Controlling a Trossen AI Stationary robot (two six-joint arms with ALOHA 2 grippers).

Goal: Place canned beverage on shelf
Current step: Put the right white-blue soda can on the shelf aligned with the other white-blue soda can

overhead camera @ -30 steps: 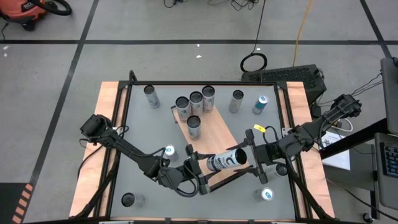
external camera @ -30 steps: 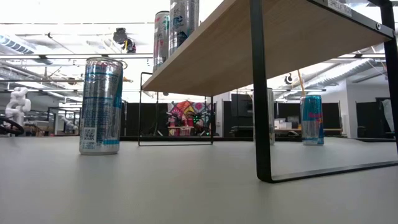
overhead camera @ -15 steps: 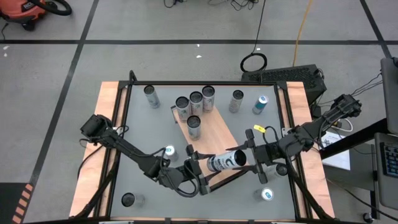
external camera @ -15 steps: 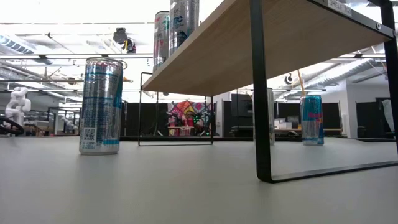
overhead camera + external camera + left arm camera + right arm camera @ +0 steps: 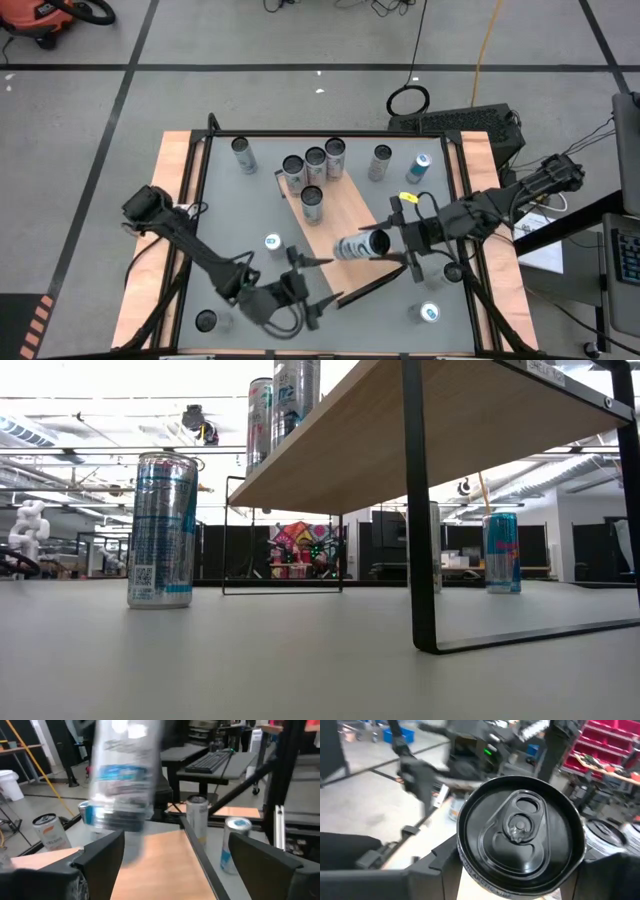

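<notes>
A silver-and-black can (image 5: pixel 358 246) lies on its side in the air above the near part of the light wood shelf (image 5: pixel 345 212). My right gripper (image 5: pixel 392 244) is shut on its right end. In the right wrist view the can's lid (image 5: pixel 520 827) faces the camera. My left gripper (image 5: pixel 303 288) stands open near the table's front, left of the can and apart from it. In the left wrist view the can (image 5: pixel 125 780) is a blur ahead of the open fingers (image 5: pixel 102 857). Several cans (image 5: pixel 313 163) stand upright on the shelf's far end. My right gripper pinches the can's lid end (image 5: pixel 464 851) between its two fingers, one on each side of the wall just behind the rim. The fingers come level from the table's right and lie along the can. The can is lifted clear, lying level over the shelf.
Loose cans stand on the grey table: one at far left (image 5: pixel 243 153), two at far right (image 5: pixel 380 160) (image 5: pixel 418 167), one left of the shelf (image 5: pixel 272 243), and two near the front (image 5: pixel 207 320) (image 5: pixel 430 312). In the low view the shelf (image 5: pixel 400 430) stands on black legs (image 5: pixel 420 530).
My left gripper has let go of the can and drawn back toward the table's near left. The can has stayed with my right gripper, lying level above the shelf, and has shifted a little toward the far edge.
</notes>
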